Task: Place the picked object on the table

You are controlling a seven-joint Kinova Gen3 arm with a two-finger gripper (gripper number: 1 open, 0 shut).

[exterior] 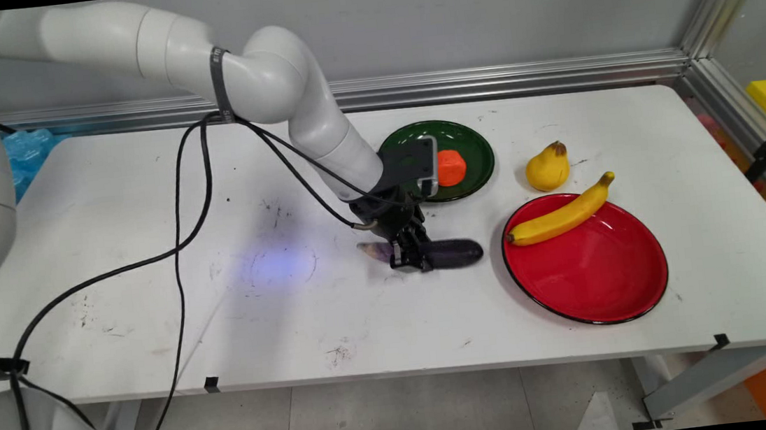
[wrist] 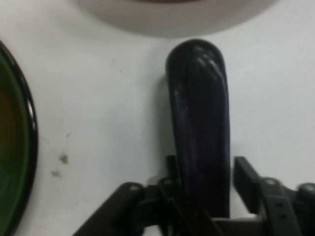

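Observation:
A dark purple eggplant (exterior: pixel 453 252) (wrist: pixel 199 123) lies flat on the white table, between the green plate (exterior: pixel 470 138) and the red plate (exterior: pixel 592 272). My gripper (exterior: pixel 410 258) (wrist: pixel 206 167) is lowered over its stem end. One finger sits on each side of it. The left finger lies against its skin, and a thin gap shows at the right finger (wrist: pixel 244 174). The fingers stand open around the eggplant, which rests on the table.
An orange piece (exterior: pixel 451 167) sits on the green plate (wrist: pixel 15 147) just behind the gripper. A banana (exterior: pixel 561 215) lies across the red plate's far rim, and a yellow pear (exterior: pixel 548 167) stands behind it. Black cables (exterior: pixel 178 242) hang from the arm on the left.

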